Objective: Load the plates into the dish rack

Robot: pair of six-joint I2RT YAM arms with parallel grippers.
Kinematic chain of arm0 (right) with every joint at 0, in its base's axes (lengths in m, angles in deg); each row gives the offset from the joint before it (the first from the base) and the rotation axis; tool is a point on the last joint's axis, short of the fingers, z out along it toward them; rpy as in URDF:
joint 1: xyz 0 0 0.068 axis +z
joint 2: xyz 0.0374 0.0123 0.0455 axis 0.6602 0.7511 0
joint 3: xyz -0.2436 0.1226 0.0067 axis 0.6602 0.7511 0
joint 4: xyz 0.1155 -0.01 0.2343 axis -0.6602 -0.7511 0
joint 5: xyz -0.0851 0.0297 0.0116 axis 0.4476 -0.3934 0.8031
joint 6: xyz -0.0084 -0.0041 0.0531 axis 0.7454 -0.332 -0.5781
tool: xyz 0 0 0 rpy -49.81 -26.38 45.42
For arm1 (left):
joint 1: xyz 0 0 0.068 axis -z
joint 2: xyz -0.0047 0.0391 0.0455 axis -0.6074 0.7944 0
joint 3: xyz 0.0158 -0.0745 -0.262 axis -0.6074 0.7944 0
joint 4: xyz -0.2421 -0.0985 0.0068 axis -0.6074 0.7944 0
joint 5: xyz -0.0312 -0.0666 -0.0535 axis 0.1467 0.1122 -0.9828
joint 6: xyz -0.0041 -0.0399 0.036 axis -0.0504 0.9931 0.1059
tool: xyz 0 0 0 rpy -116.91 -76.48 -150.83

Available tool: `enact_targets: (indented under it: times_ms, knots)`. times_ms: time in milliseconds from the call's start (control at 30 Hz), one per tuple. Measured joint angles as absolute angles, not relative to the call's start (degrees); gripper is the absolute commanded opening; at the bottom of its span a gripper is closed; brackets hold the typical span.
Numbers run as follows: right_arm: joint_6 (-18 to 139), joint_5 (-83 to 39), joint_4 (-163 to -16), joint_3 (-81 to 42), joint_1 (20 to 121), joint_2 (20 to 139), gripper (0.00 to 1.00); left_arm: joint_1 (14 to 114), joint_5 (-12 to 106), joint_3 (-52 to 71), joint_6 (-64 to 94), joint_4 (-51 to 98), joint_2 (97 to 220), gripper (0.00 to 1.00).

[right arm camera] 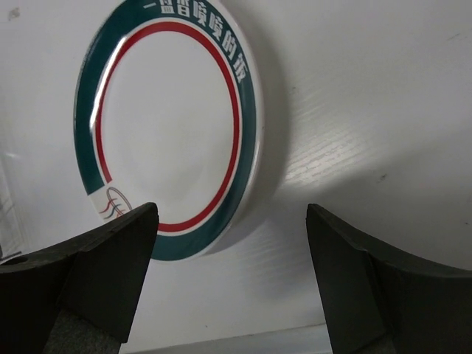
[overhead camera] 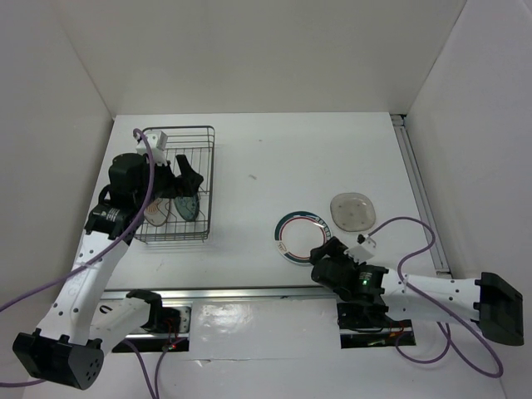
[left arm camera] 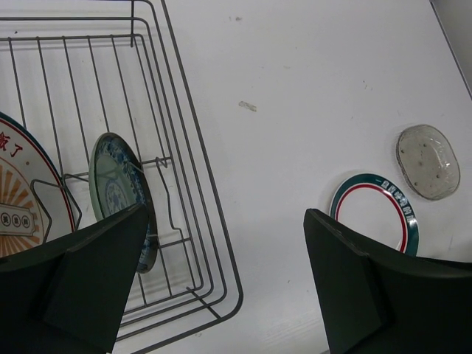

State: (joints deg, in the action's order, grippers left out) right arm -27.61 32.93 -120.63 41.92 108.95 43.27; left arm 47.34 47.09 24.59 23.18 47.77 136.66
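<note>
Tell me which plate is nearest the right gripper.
The white plate with the green-and-red rim, just ahead of the right gripper; the glass plate lies farther off, two others stand in the dish rack.

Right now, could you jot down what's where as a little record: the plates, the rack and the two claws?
Dish rack: left side of table, holds two plates
In rack: sunburst plate and teal-patterned plate, both leaning upright
On table: green-and-red rimmed plate, lying flat; glass plate, flat, close by but apart
Left gripper: open, empty, above the rack
Right gripper: open, at the rimmed plate's near edge, gripping nothing
Left to load: two plates
</note>
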Motion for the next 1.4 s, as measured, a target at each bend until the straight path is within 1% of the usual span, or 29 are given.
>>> enact_targets:
  times_ms: [100, 133, 200, 333, 367, 400, 467, 500, 600, 667, 733, 767, 800, 867, 1033, 1167, 1267, 1400]
  knots:
    - [-27.87, 34.29, -115.54, 42.69, 108.95, 45.89, 0.80, 47.34, 46.59, 24.59, 23.18, 47.77, 136.66, 1.00]
    - [-27.92, 34.73, -113.79, 43.12, 108.95, 46.57, 0.71, 47.34, 46.41, 24.59, 23.18, 47.77, 136.66, 1.00]
    - [-27.96, 35.34, -110.31, 44.28, 108.95, 47.86, 0.62, 47.34, 46.13, 24.59, 23.18, 47.77, 136.66, 1.00]
    - [-28.09, 35.82, -103.89, 45.96, 108.38, 50.11, 0.61, 47.34, 45.71, 24.59, 23.18, 47.77, 136.66, 1.00]
    - [-28.02, 35.86, -102.47, 46.05, 108.12, 50.81, 0.56, 47.34, 45.69, 24.59, 23.18, 47.77, 136.66, 1.00]
    - [-27.94, 35.77, -101.37, 46.07, 107.99, 51.66, 0.55, 47.34, 45.67, 24.59, 23.18, 47.77, 136.66, 1.00]
    - [-28.29, 36.04, -99.21, 46.31, 107.84, 53.32, 0.55, 47.34, 45.47, 24.59, 23.18, 47.75, 136.64, 1.00]
    - [-28.48, 36.12, -98.05, 46.31, 107.79, 54.22, 0.48, 47.34, 45.37, 24.59, 23.18, 47.77, 136.64, 1.00]
    - [-29.84, 36.28, -94.49, 46.79, 107.75, 57.41, 0.37, 47.34, 44.75, 24.59, 23.18, 47.77, 136.55, 1.00]
    - [-31.06, 36.45, -92.50, 47.06, 107.75, 59.29, 0.22, 47.34, 44.51, 24.59, 23.18, 47.77, 136.48, 1.00]
    - [-32.68, 36.47, -90.66, 47.23, 107.69, 61.39, 0.16, 47.34, 44.21, 24.59, 23.18, 47.77, 136.42, 1.00]
    - [-33.40, 36.45, -89.66, 47.30, 107.62, 62.13, 0.06, 47.34, 43.99, 24.59, 23.18, 47.77, 136.40, 1.00]
    - [-34.34, 36.39, -88.37, 47.49, 107.55, 62.85, 0.03, 47.34, 43.86, 24.59, 23.18, 47.75, 136.40, 1.00]
    - [-36.31, 36.30, -86.29, 47.78, 107.53, 63.83, 0.00, 47.34, 43.49, 24.59, 23.18, 47.75, 136.40, 1.00]
    - [-38.63, 36.82, -84.04, 47.25, 107.62, 66.39, 0.00, 47.34, 42.04, 24.59, 23.21, 47.72, 136.42, 1.00]
    - [-38.28, 39.32, -83.01, 46.34, 109.87, 67.22, 0.00, 47.34, 38.28, 24.59, 23.10, 46.89, 136.75, 1.00]
    - [-34.43, 42.51, -83.08, 45.66, 113.76, 65.49, 0.00, 47.34, 32.62, 24.61, 22.99, 45.52, 137.80, 1.00]
    - [-23.72, 47.29, -81.02, 44.83, 119.36, 60.45, 0.00, 47.34, 26.74, 24.59, 23.01, 44.01, 140.68, 1.00]
